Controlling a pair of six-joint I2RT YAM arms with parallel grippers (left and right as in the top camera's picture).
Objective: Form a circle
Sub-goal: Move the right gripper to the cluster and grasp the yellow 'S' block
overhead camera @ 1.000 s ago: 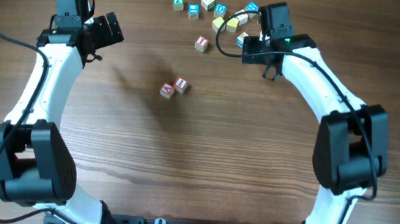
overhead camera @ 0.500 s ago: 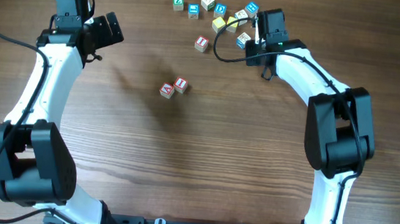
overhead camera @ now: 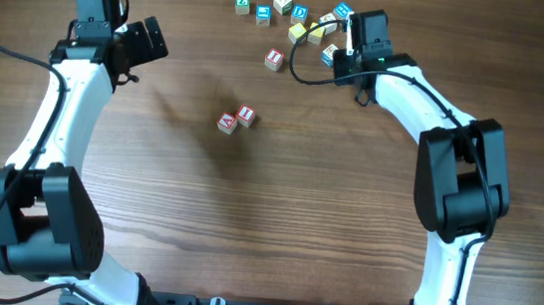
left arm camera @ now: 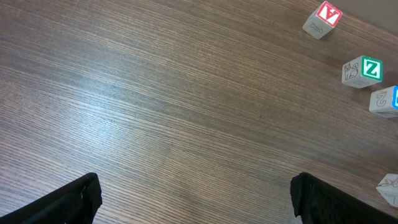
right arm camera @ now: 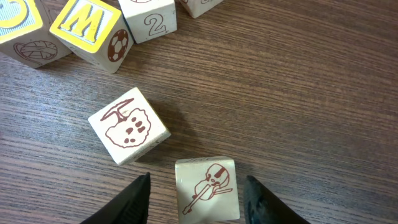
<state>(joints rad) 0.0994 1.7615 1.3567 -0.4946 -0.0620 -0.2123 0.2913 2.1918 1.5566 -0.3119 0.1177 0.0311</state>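
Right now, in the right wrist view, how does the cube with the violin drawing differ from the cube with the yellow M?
The violin cube shows a plain face with a brown drawing; the M cube shows a yellow letter and frame. The violin cube lies apart, between the fingers of the open right claw; the M cube sits close beside other cubes. Both are wooden cubes on the table.

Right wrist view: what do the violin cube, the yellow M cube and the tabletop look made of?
Violin cube: pale, unpainted-looking wood, matte, with a brown printed drawing. Yellow M cube: likely the same wood, one face painted yellow. Tabletop: dark wood grain, faint sheen; possibly laminate.
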